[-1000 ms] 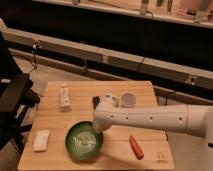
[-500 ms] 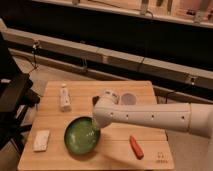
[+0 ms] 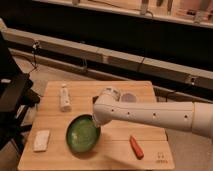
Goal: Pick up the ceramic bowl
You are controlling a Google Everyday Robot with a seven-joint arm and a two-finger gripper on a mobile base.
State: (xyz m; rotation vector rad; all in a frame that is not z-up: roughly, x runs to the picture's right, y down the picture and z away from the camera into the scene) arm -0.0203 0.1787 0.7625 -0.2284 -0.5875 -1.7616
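Note:
The ceramic bowl (image 3: 82, 134) is a wide, glossy green bowl with a dark rim. It hangs tilted above the front middle of the wooden table (image 3: 55, 162), its inside facing the camera and a shadow beneath it. My gripper (image 3: 96, 127) is at the end of the white arm that reaches in from the right. It is shut on the bowl's right rim, and the wrist hides most of the fingers.
A small white bottle (image 3: 64, 97) stands at the back left of the table. A white sponge-like block (image 3: 41, 140) sits front left. An orange carrot-like item (image 3: 136, 147) lies front right. A small white cup (image 3: 129, 97) stands behind the arm. A black chair (image 3: 12, 95) is left.
The bowl has been lifted off the table and tipped up on its rim, so its inside now faces the camera. The arm has risen slightly with it.

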